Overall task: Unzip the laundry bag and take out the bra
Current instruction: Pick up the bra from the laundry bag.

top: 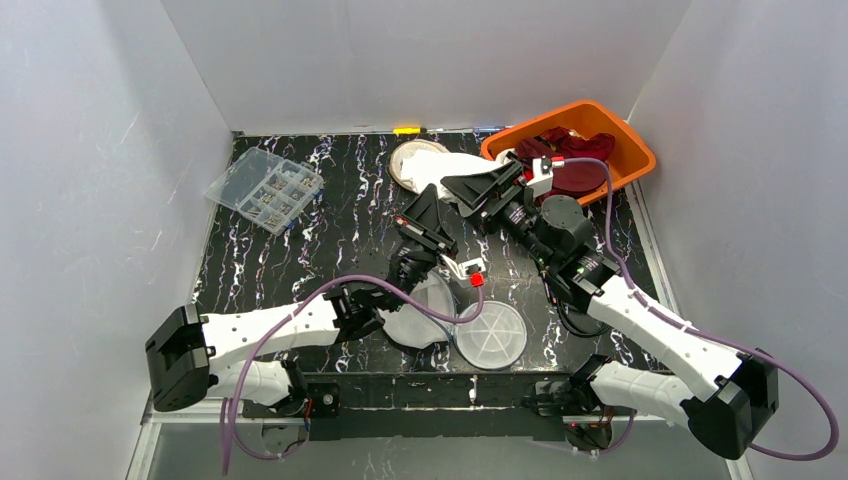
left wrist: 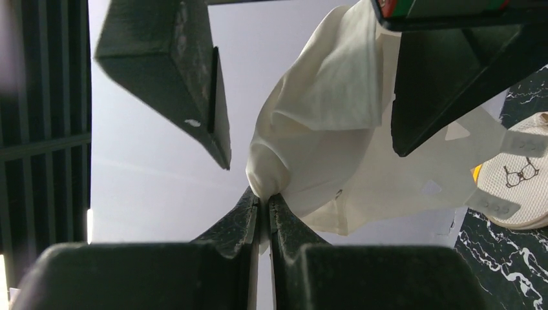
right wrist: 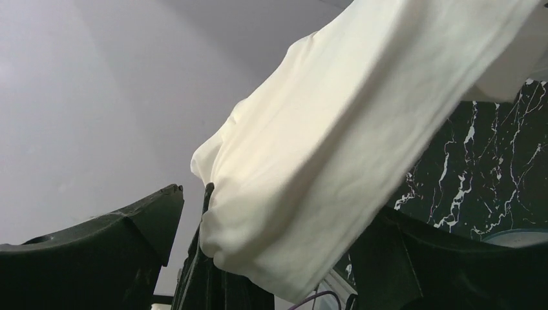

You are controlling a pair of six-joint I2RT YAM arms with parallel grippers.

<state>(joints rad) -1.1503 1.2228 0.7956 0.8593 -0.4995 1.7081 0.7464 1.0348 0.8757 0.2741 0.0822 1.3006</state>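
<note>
left fingers (left wrist: 263,205) clenched on a fold of the cream bra (left wrist: 323,97), lower centre of left wrist view | right fingers (top: 458,192) spread wide, one at each side of the bra | bra lifted above the counter (top: 340,220), upper middle of top view

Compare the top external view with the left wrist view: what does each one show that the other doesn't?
Only the top external shows the orange bin, the clear organiser box and the round clear plastic container near the arm bases. Only the left wrist shows the left gripper pinched shut on a fold of the white fabric. Both show that fabric held up.
</note>
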